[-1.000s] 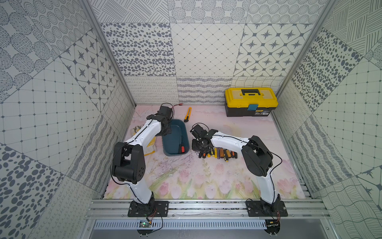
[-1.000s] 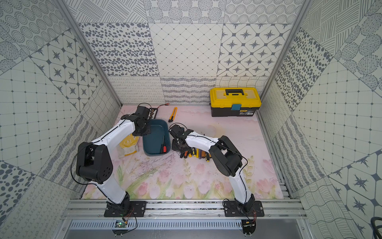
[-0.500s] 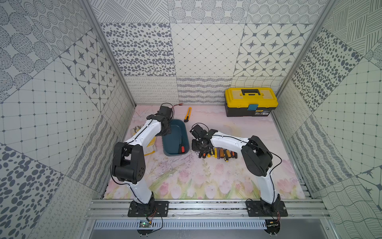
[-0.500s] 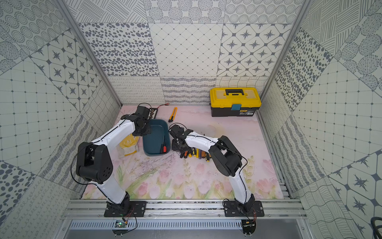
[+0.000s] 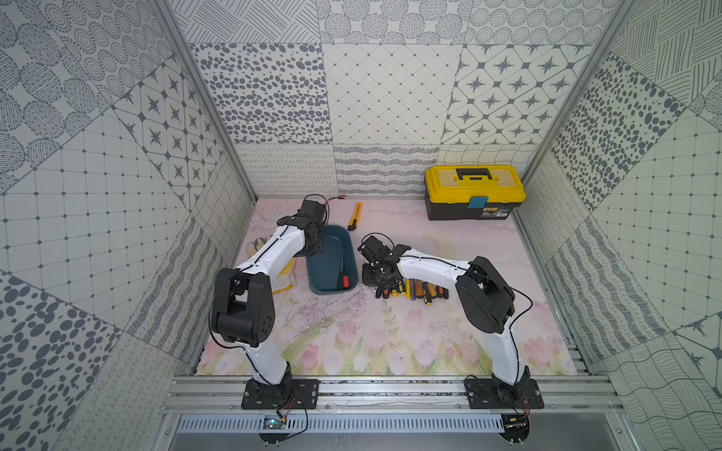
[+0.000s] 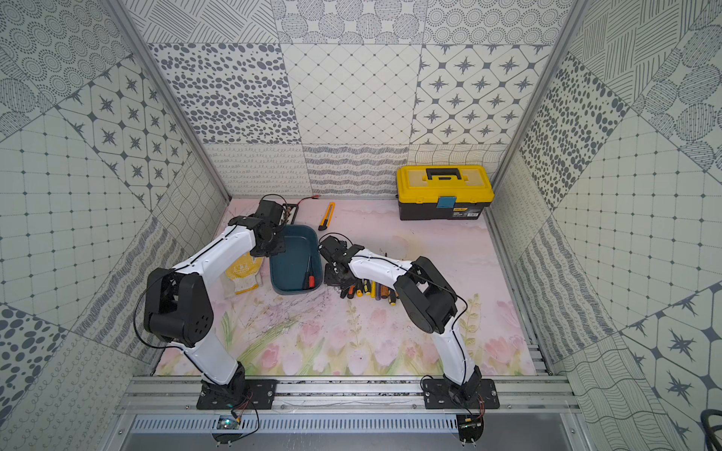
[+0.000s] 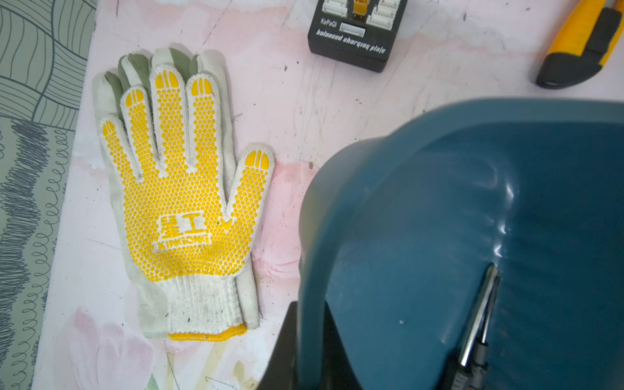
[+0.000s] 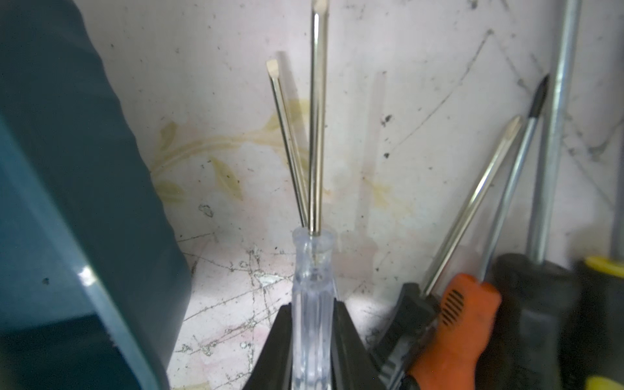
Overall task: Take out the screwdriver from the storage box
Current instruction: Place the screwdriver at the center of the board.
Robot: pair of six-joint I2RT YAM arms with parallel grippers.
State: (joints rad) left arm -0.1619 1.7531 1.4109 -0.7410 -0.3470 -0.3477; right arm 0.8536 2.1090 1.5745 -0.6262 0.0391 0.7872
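While my right gripper (image 8: pixel 312 341) clamps a clear-handled screwdriver (image 8: pixel 312 287) just right of the teal plastic storage box (image 5: pixel 332 259), the red-handled screwdriver (image 5: pixel 344 273) inside lies near-far, closer to my right gripper than to my left gripper (image 7: pixel 309 341), shut on the box's left rim.

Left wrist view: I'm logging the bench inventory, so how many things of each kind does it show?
Work gloves, stacked: 2
Charging plate: 1
Utility knife: 1
Storage box: 1
Screwdrivers, in the box: 2
Total: 7
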